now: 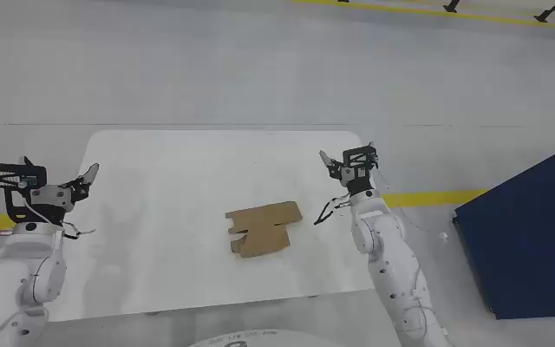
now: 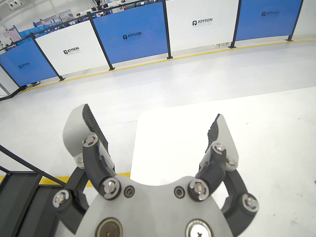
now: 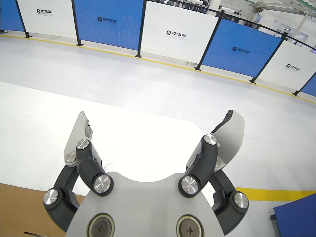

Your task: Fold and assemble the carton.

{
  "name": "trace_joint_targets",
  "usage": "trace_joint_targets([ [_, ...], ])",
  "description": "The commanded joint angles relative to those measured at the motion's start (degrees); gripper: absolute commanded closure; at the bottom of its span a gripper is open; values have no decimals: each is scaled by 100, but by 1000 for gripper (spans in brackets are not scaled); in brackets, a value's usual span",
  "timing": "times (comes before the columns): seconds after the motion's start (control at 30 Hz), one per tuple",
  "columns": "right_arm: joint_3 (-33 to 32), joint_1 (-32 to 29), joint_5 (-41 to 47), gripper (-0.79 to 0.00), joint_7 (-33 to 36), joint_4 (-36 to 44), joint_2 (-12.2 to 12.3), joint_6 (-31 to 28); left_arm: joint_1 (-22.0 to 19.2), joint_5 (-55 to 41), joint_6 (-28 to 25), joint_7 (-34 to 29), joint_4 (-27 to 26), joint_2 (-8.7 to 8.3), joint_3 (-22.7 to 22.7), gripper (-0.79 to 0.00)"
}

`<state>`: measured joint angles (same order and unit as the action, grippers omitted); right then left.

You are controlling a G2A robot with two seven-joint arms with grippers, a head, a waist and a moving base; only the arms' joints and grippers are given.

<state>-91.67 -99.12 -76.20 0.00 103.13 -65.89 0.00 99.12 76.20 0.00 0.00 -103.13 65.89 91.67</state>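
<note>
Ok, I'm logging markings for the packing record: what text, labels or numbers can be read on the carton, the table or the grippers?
On the carton: none readable; plain brown card.
On the table: none.
On the left gripper and the right gripper: none, only bare screw heads.
On the fence panels behind: a logo with a brand word on each; the fine line beneath is too small to read.

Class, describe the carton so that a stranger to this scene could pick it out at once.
Start at the white table. Near its middle lies the carton, flat and not yet assembled. It is cardboard with notched flaps, the one brown thing on the pale top.
</note>
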Motion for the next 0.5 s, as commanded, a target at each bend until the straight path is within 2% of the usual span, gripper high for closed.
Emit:
trace_joint_targets([
  [0.0,0,0,0,-785,0,0,0,0,0,0,0,0,0,0,0,-784],
  [0.07,21,-6,-116,-785,98,-72,6,-22,0,0,0,0,0,0,0,-785],
  [0.17,363,209,-1059,-785,567,-266,30,-263,0,0,0,0,0,0,0,-785],
  [0.3,755,390,-1767,-785,415,-710,22,-422,0,0,0,0,0,0,0,-785],
  [0.47,852,479,-1911,-785,315,-839,10,-370,0,0,0,0,0,0,0,-785],
])
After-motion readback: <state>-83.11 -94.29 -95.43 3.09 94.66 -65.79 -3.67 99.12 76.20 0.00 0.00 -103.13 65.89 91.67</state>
